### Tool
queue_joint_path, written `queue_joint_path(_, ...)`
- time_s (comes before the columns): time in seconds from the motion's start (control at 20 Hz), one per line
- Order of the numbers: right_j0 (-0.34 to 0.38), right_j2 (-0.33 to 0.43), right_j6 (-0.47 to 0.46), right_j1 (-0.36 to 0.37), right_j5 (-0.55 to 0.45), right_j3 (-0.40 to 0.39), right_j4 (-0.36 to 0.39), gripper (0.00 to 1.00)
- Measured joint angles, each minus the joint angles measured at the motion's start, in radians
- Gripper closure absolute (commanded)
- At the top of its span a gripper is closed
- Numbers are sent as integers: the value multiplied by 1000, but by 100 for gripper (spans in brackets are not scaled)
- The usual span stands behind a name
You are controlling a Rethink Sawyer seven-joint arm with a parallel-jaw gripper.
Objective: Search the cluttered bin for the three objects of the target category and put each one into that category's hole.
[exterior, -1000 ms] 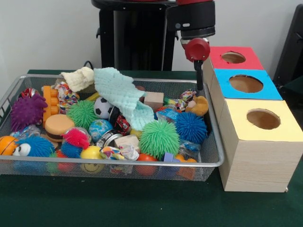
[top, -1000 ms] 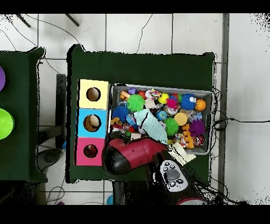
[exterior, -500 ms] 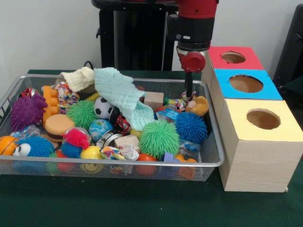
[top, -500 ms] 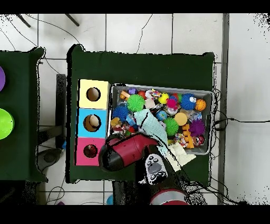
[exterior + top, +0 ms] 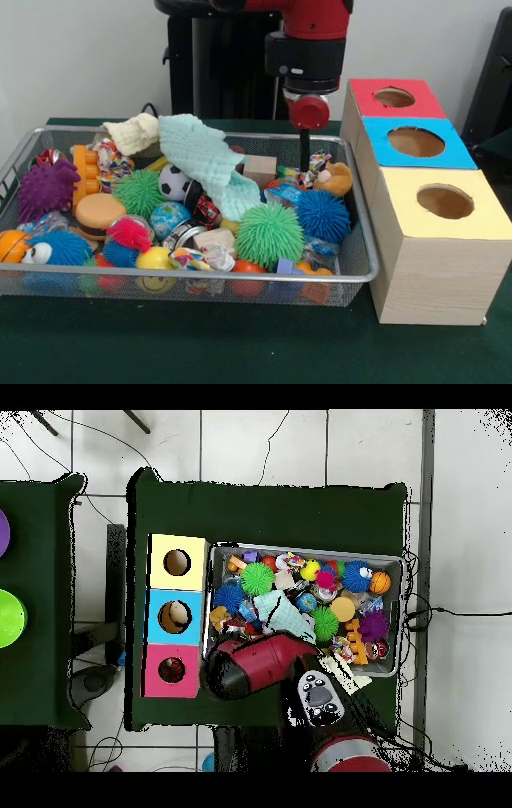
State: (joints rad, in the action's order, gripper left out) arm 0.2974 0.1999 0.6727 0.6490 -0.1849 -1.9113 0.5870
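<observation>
1. Claw (image 5: 305,164) hangs over the bin's (image 5: 364,276) far right corner, its thin dark tip low among the toys; how far it is open cannot be told, nor whether it holds anything.
2. Just right of the tip lies a tan plush (image 5: 339,179); a wood block (image 5: 260,170) sits to its left.
3. Judged step: searching, before a pick. Target category is not evident.
4. Next move calls for a clean descent onto one item.
5. Obstruction: mint cloth (image 5: 204,160) drapes the middle; blue spiky ball (image 5: 323,215) and green spiky ball (image 5: 269,234) crowd nearer.
6. Holed boxes (image 5: 416,144) stand right of the bin.
</observation>
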Motion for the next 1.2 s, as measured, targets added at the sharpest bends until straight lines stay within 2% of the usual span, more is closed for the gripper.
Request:
queue_joint_path(0.55,123,109,0,34,20,-14,0,0)
queue_joint_path(1.2,125,182,0,41,20,-70,-13,0)
